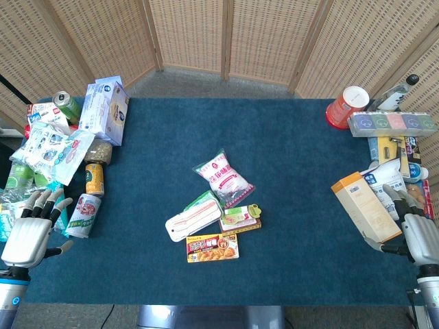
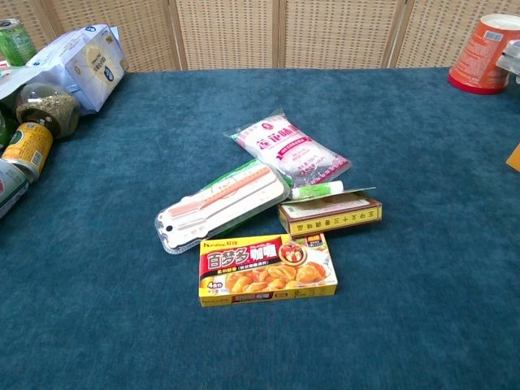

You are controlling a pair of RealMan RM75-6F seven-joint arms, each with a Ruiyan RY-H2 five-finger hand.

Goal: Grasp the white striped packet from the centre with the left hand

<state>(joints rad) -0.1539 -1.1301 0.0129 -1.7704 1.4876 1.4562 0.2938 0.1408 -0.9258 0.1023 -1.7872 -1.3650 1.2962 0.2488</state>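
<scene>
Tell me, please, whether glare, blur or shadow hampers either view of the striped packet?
Head view: even light, white striped packet small but sharp. Chest view: packet crisp, mild sheen on its clear plastic, soft shadows only; neither hand shows there.

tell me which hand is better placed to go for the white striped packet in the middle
Left. The white striped packet lies on the left side of the centre pile, nearer the left hand, which is open and holds nothing. The right hand sits at the far right edge, to the right of an orange and white box.
</scene>
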